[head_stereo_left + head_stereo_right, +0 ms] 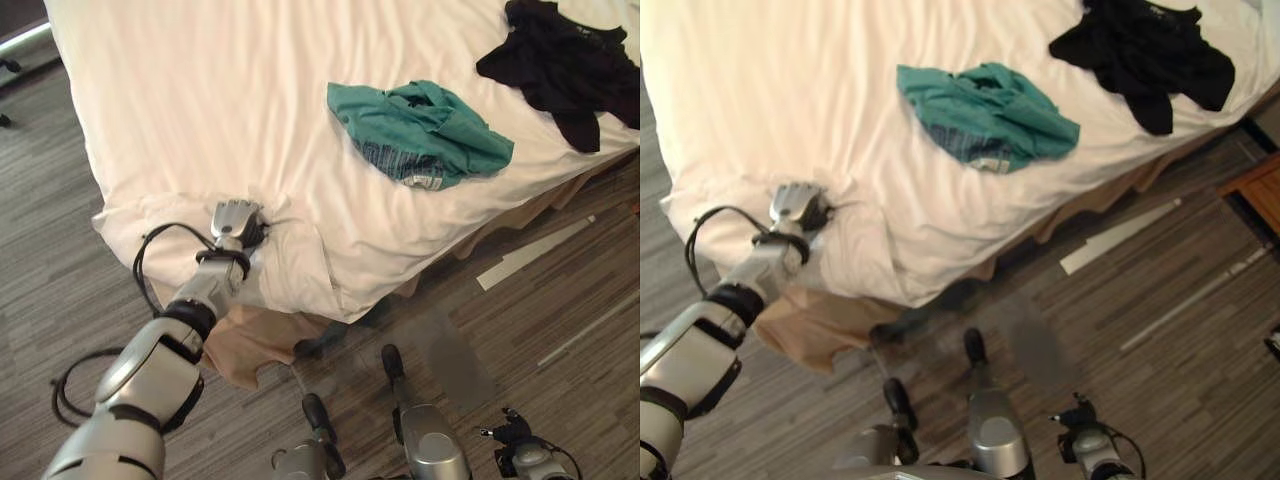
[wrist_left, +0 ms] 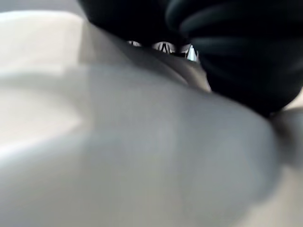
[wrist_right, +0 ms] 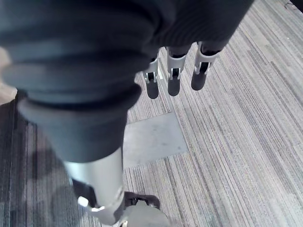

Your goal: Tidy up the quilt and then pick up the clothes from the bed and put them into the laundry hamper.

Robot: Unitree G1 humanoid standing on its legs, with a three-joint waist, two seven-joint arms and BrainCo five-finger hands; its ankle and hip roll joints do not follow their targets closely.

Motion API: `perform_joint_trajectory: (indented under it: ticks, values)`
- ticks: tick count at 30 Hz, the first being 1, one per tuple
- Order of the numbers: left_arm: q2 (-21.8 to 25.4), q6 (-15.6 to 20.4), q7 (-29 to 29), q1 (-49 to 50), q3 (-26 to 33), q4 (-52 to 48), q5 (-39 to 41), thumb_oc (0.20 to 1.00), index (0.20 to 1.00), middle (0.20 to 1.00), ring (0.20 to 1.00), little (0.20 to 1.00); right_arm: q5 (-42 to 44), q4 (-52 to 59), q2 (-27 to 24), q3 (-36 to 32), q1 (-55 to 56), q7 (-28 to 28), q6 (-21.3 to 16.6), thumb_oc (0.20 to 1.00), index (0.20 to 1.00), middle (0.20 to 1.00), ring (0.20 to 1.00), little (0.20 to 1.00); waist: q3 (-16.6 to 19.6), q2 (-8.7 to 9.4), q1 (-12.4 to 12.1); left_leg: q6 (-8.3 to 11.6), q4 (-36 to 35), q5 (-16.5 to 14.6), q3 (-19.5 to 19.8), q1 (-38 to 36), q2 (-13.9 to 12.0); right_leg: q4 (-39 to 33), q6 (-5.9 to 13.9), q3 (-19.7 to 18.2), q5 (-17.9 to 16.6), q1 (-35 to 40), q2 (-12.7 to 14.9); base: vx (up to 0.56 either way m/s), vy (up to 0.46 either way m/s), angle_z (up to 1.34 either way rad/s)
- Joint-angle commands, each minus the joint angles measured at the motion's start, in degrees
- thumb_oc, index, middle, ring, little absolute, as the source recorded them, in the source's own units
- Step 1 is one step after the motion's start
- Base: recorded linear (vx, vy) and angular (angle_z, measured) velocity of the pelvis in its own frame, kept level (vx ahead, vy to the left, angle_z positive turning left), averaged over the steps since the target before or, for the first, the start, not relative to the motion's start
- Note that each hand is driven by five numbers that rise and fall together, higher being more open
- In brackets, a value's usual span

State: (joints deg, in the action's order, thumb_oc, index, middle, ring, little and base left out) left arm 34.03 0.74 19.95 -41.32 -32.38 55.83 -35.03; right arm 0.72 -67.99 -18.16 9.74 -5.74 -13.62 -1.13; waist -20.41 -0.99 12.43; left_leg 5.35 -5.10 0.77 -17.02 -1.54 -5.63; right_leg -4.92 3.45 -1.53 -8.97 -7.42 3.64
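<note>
Gripping the white quilt (image 1: 200, 120) at the near corner of the bed (image 1: 250, 340), left robot hand (image 1: 235, 220) sits knuckles-up on the cloth, with wrinkles radiating from it; fingers look curled into the fabric, and the left wrist view shows quilt bunched right up against them. Quilt lies mostly smooth over the bed, edge hanging over a tan bed skirt (image 1: 255, 350). Teal shirt (image 1: 420, 135) crumpled on the quilt, mid-bed toward the right. Black garment (image 1: 565, 60) further right at the far corner, well apart from the left robot hand, close to the teal one but not touching. Right robot hand (image 3: 173, 71) hangs over the grey wood-look floor (image 3: 236, 142), fingers straight and relaxed, holding nothing.
</note>
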Motion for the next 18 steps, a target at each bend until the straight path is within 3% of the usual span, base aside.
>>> perform_joint_trajectory:
  ticks: [1,2,3,4,8,12,14,15,18]
  values:
    - [2.7,-1.3,-3.9,10.9,3.5,5.9,0.3,0.2,0.2,0.2,0.2,0.2,1.1,2.5,-4.4,-1.5,-0.6,-1.7,-0.7,1.0,1.0,1.0,1.0,1.0,3.5,-0.54,-2.3,0.3,3.5,-0.8,4.2,1.5,-0.3,8.5,7.12,1.3,8.1,-1.5,2.7,0.08,0.046,0.03]
    - [4.9,-1.1,-3.8,19.1,9.5,5.5,1.8,0.2,0.2,0.2,0.2,0.2,-0.5,11.3,-7.0,-3.2,0.4,-2.5,-1.4,1.0,1.0,1.0,1.0,1.0,4.1,-0.69,-3.0,0.33,2.8,-0.8,4.6,-0.1,-0.3,8.2,7.02,1.6,8.4,-0.1,2.8,0.06,0.029,0.04]
    - [4.9,-1.1,-3.8,19.2,9.6,5.4,1.8,0.2,0.2,0.2,0.2,0.2,-0.5,11.4,-7.0,-3.2,0.4,-2.5,-1.4,1.0,1.0,1.0,1.0,1.0,4.3,-0.68,-3.0,0.34,2.7,-0.7,4.6,0.1,-0.3,8.1,6.99,1.6,8.2,-0.3,2.8,0.05,0.029,-0.08]
    - [5.0,-1.2,-3.6,23.0,12.8,5.5,2.8,1.0,1.0,1.0,1.0,1.0,-1.8,15.8,-8.3,-3.7,1.1,-2.8,-1.7,1.0,1.0,1.0,1.0,1.0,4.6,-0.71,-3.4,0.37,2.4,-0.6,4.7,-0.5,-0.3,8.0,6.91,1.8,8.4,0.4,2.8,0.02,0.016,-0.06]
    - [1.9,-1.7,-1.7,36.9,24.6,7.6,7.8,1.0,1.0,1.0,1.0,1.0,-7.0,33.2,-14.0,-6.0,2.0,-2.6,-3.3,1.0,1.0,1.0,1.0,1.0,5.6,-0.74,-5.5,0.37,0.9,-0.1,5.8,-2.4,-0.2,7.5,6.72,3.1,8.8,2.8,3.1,0.03,0.026,0.11]
    - [-2.9,-1.8,-0.5,44.6,31.8,12.3,13.9,1.0,1.0,1.0,1.0,1.0,-9.3,47.8,-18.7,-5.0,-1.7,0.8,-5.3,1.0,1.0,1.0,1.0,1.0,6.5,-0.19,-8.4,0.29,0.7,-0.1,7.1,-3.1,-0.3,6.9,6.58,5.0,9.2,4.8,3.7,0.02,0.006,0.25]
    - [-6.2,-2.0,-0.2,48.1,34.1,14.3,17.3,1.0,1.0,1.0,1.0,1.0,-10.8,54.4,-21.1,-2.6,-7.4,1.8,-5.8,0.2,0.2,0.2,0.2,0.2,6.7,0.17,-10.5,0.11,0.7,-0.1,7.8,-3.2,-0.3,6.6,6.49,5.7,9.2,5.5,3.9,0.02,-0.007,0.4]
    - [-8.1,-2.2,-0.7,49.6,34.3,16.2,18.3,1.0,1.0,1.0,1.0,1.0,-10.0,57.3,-21.9,0.5,-13.0,3.0,-6.0,0.2,0.2,0.2,0.2,0.2,6.6,0.36,-12.0,0.02,0.8,0.0,8.5,-3.0,-0.2,6.6,6.41,6.3,9.4,5.7,4.0,0.0,-0.001,0.26]
    - [-9.3,-2.8,-1.5,50.3,33.7,18.6,19.2,1.0,1.0,1.0,1.0,1.0,-6.9,59.0,-20.7,5.2,-20.8,4.4,-6.7,0.2,0.2,0.2,0.2,0.2,6.4,0.55,-13.5,-0.06,1.1,0.2,9.2,-2.2,-0.2,6.5,6.34,6.8,9.2,5.3,4.1,-0.01,0.01,0.39]
